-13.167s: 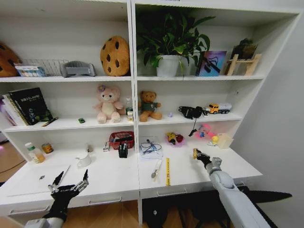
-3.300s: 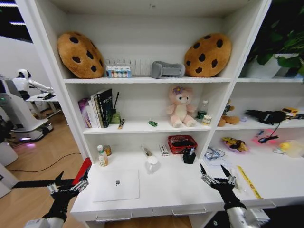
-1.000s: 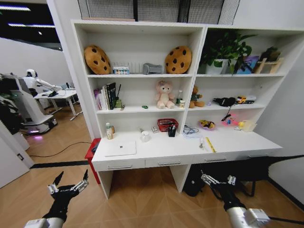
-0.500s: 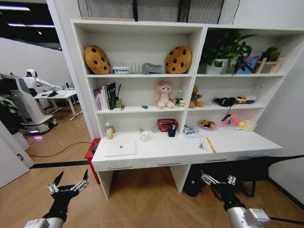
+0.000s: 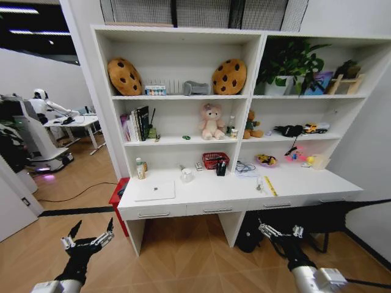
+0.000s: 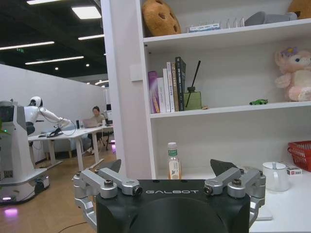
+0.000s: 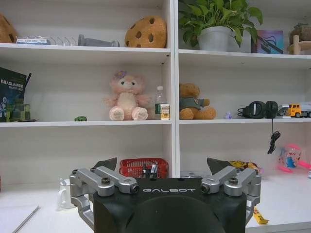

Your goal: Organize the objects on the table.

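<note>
Left gripper (image 5: 85, 239): fingers spread, empty, high over the wood floor, well short of the table (image 5: 201, 196).
Right gripper (image 5: 280, 232): same deal, wide open, nothing held.
Why: probably parked back from the desk, looks pretty tidy already.
Laptop (image 5: 154, 190): closed, flat at the table's left end.
White mug (image 5: 186, 176): just behind it, near the red basket (image 5: 215, 160).
Yellow ruler (image 5: 269, 185): right half, lying lengthwise.
Room: open office, white shelves above.
</note>
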Motion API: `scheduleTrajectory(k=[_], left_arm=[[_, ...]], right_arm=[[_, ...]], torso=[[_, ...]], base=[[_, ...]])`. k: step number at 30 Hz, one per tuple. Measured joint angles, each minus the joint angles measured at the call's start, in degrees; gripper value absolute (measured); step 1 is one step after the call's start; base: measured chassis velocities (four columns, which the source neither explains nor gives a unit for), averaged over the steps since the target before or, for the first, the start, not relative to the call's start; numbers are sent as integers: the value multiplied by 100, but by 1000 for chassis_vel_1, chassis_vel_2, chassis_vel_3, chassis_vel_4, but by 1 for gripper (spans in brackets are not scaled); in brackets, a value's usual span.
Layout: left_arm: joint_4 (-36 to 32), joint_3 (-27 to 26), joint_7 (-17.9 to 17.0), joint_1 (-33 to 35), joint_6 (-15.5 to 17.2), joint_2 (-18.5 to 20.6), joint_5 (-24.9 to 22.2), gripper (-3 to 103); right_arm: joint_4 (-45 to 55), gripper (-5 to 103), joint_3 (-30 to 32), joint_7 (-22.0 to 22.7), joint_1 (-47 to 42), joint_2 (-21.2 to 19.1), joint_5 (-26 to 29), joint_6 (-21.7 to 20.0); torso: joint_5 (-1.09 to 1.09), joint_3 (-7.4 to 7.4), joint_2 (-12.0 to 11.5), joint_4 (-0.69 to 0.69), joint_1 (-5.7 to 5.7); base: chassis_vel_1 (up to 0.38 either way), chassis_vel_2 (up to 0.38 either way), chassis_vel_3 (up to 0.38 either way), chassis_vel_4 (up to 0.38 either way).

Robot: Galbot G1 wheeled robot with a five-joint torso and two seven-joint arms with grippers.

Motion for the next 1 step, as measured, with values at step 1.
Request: scheduleTrajectory(k=[1], left_arm=[[0, 0, 0, 0, 0, 0, 0, 100]], right_arm=[[0, 100, 0, 0, 0, 0, 0, 0]], torso=[[0, 0, 0, 0, 0]], base=[[0, 0, 0, 0]])
